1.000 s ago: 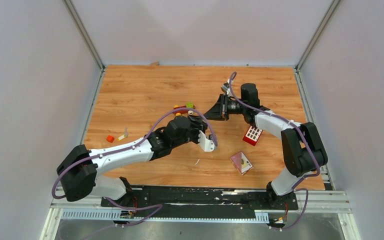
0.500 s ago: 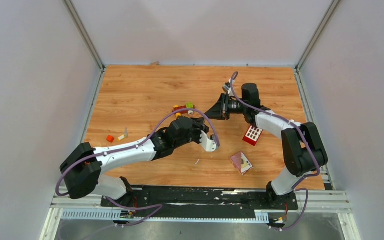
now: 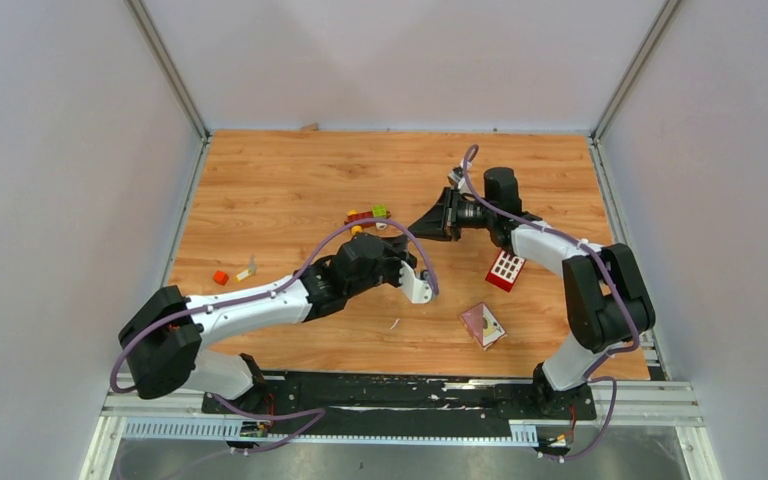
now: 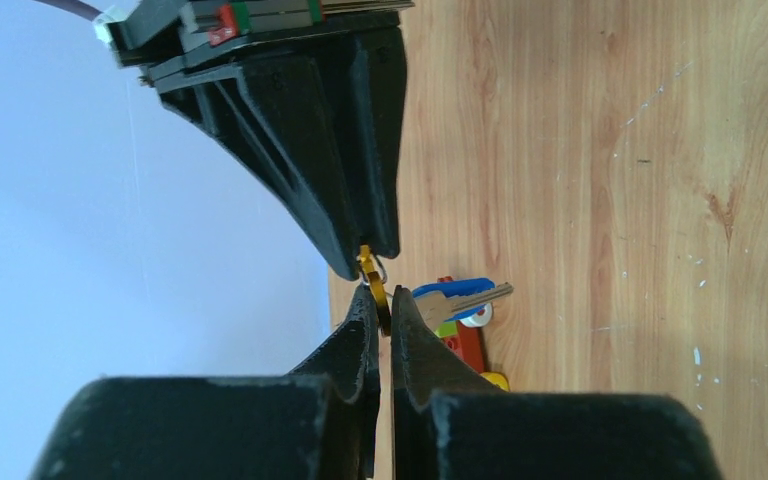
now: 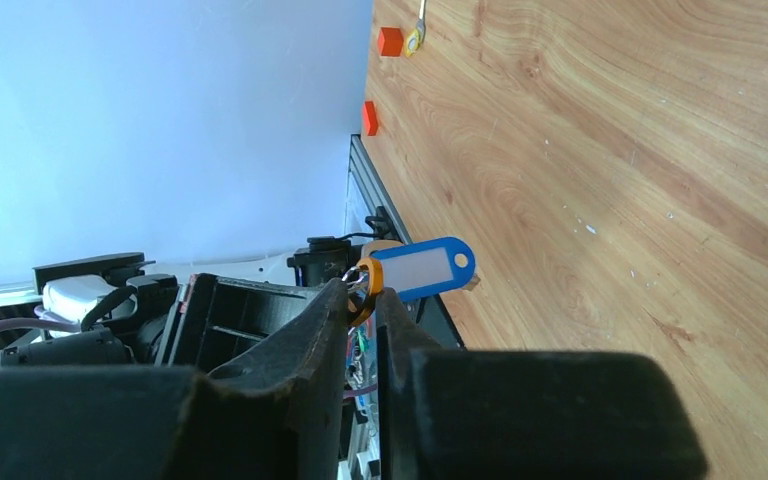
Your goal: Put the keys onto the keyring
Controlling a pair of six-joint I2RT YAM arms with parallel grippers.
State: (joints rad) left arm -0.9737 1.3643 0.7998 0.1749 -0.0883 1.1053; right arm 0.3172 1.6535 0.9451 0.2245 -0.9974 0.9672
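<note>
**Together, two grips on one keyring [image 4: 372,280]**

The left gripper [image 4: 381,305] and right gripper [image 5: 363,300] meet tip to tip, both clamped on the gold ring, the blue key [image 4: 457,292] tag against it. Wood-grain tabletop [image 3: 280,180] below; pale walls [image 3: 400,60] around.

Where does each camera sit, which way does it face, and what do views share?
Top external: overhead from near edge, looking down at table; left arm and right arm show.
Left wrist: on left arm, facing along left gripper at keyring.
Right wrist: on right arm, facing along right gripper toward left arm.
Shared: both wrist views show blue key tag.
</note>
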